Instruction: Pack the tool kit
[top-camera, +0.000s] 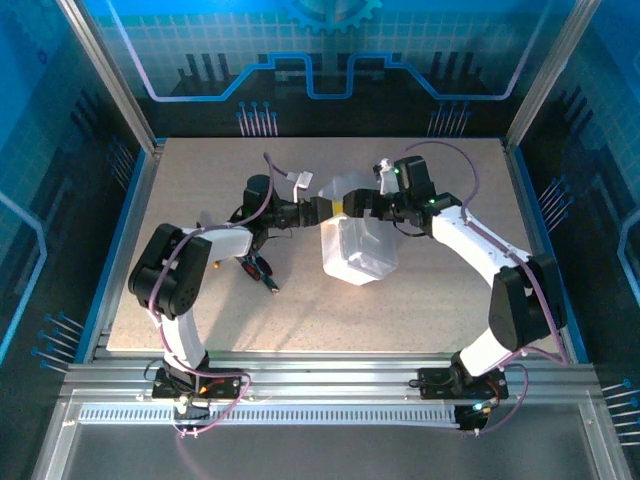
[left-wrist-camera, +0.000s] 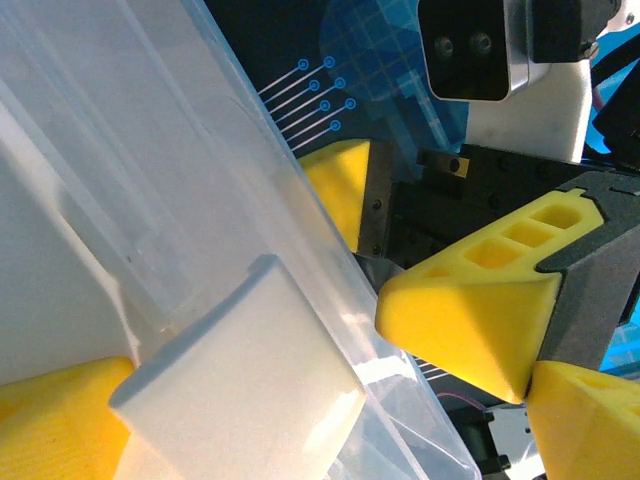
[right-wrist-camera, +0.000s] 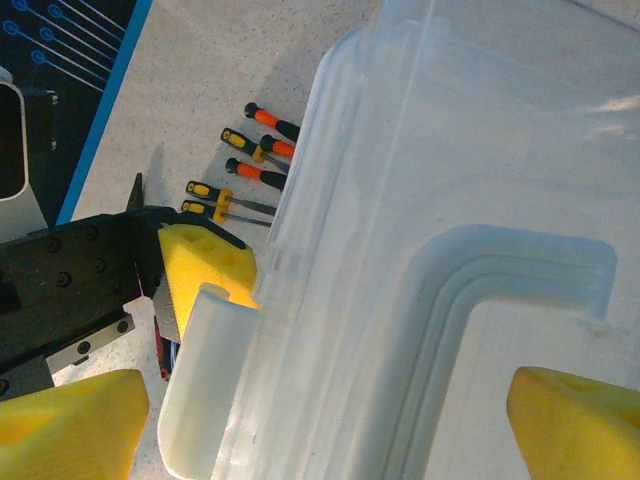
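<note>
**Both pincers spread wide at the case, tools waiting outside it**

From above, the left pincer (top-camera: 322, 210) and the right pincer (top-camera: 358, 205) meet nose to nose over the middle of the tabletop (top-camera: 300, 320). The clear, translucent rectangular plastic case (top-camera: 362, 255) lies directly beneath them and on their near side. It looks tipped rather than flat, though how much of it is lid I cannot tell. The small screwdrivers with orange-red, black and yellow handles (top-camera: 262, 270) lie behind the left pincer, well apart from the case, so the packing itself looks not yet begun.

The left wrist camera shows the left pincer (left-wrist-camera: 330, 430) fully spread. The case's clear wall (left-wrist-camera: 150, 150) runs slantwise between its fingers, and a white moulded tab (left-wrist-camera: 240, 390) sits close by one of them (a latch, most likely). Nothing is clamped. The right pincer's yellow fingers (left-wrist-camera: 470, 320) face it from just beyond the wall.

The right wrist camera shows the right pincer (right-wrist-camera: 325, 425) equally wide open. It straddles the case's ribbed panel (right-wrist-camera: 480, 150) with no squeeze to be seen. Ahead and to one side, one of the left pincer's fingers (right-wrist-camera: 205, 262) sits against the case's rim beside the tab. The screwdrivers (right-wrist-camera: 250, 165) lie in a row beyond. Two pincers coming at one edge from opposite sides suggests one is to steady the case while the other works the lid.
</note>
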